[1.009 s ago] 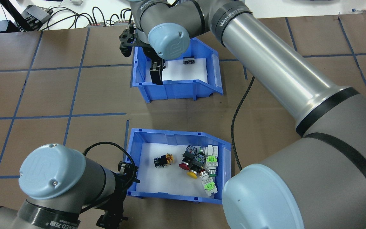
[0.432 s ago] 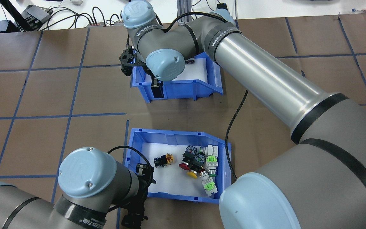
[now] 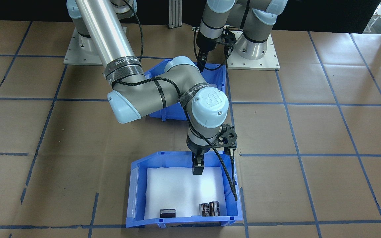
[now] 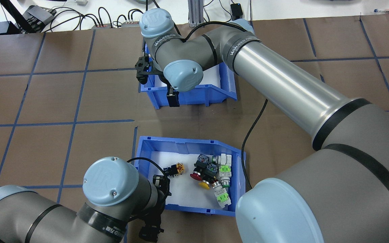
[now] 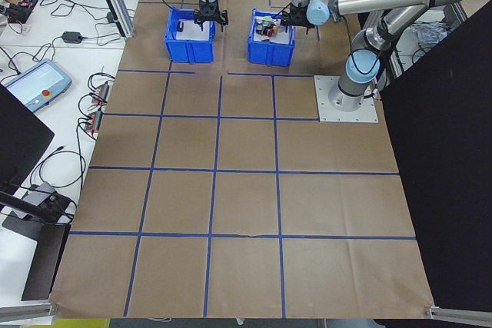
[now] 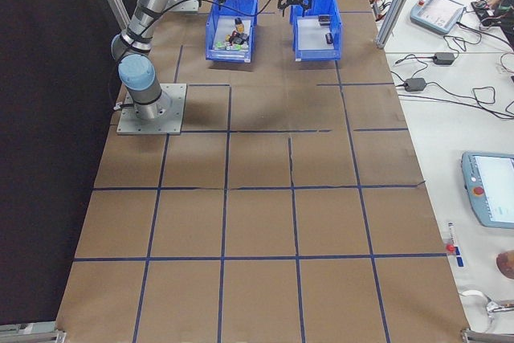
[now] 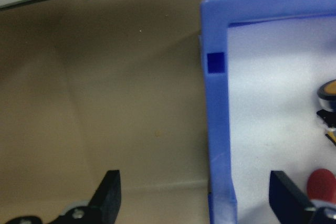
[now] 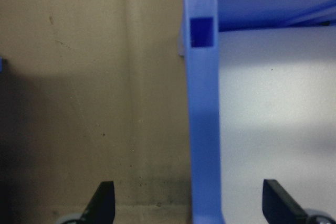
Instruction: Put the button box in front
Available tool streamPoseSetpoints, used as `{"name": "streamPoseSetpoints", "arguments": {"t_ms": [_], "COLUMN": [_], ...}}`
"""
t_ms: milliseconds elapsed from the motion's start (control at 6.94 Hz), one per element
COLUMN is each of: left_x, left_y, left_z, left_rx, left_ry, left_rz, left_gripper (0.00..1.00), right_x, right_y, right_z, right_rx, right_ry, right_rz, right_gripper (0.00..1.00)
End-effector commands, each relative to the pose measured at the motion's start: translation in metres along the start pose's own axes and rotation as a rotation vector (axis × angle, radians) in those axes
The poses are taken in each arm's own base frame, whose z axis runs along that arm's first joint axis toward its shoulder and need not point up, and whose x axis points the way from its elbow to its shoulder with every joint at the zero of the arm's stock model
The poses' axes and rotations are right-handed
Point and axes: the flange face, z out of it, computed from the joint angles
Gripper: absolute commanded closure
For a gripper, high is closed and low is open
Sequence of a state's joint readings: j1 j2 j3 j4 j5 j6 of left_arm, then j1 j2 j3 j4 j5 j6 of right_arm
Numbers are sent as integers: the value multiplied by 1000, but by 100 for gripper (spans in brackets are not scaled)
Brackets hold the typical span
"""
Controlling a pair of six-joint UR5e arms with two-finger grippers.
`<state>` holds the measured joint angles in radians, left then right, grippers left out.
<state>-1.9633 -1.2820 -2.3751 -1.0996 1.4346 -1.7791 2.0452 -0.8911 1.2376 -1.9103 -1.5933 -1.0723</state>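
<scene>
Left tool (image 7: 194, 195) now straddles button box (image 4: 140, 162) wall, apparently open.

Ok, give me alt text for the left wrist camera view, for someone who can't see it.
The left gripper is open, one dark finger on each side of the blue plastic button box's wall, one over the brown paper-covered table and one over the box's white foam floor. A red push-button and a yellow one peek in at the right edge.
</scene>
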Motion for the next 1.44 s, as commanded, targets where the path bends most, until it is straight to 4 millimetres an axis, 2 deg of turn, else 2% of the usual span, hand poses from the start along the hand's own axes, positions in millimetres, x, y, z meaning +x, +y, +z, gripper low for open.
{"name": "streamPoseSetpoints", "arguments": {"t_ms": [0, 144, 288, 432, 577, 721, 1009, 1297], "left_x": [12, 16, 18, 21, 19, 15, 6, -5], "left_y": [1, 2, 7, 15, 20, 21, 27, 25], "left_z": [17, 27, 32, 39, 50, 48, 28, -2], "left_rx": [0, 3, 2, -3, 4, 0, -53, -77], "left_ry": [12, -7, 2, 16, -5, 10, 64, 132], "left_rz": [-2, -18, -6, -22, 1, 34, 48, 72], "left_gripper": [1, 4, 4, 10, 24, 51, 99, 100], "right_x": [0, 1, 3, 7, 7, 13, 32, 54], "right_y": [-2, -2, 1, 7, 12, 31, 91, 184], "right_z": [1, -3, -6, -12, -30, -49, -85, -126], "right_rx": [14, 17, -5, -11, -1, 7, 6, -17], "right_ry": [33, 39, 56, 69, 89, 104, 113, 92], "right_rz": [-6, -6, -10, -5, -2, 12, 16, 19], "right_gripper": [42, 70, 88, 96, 98, 98, 98, 98]}}
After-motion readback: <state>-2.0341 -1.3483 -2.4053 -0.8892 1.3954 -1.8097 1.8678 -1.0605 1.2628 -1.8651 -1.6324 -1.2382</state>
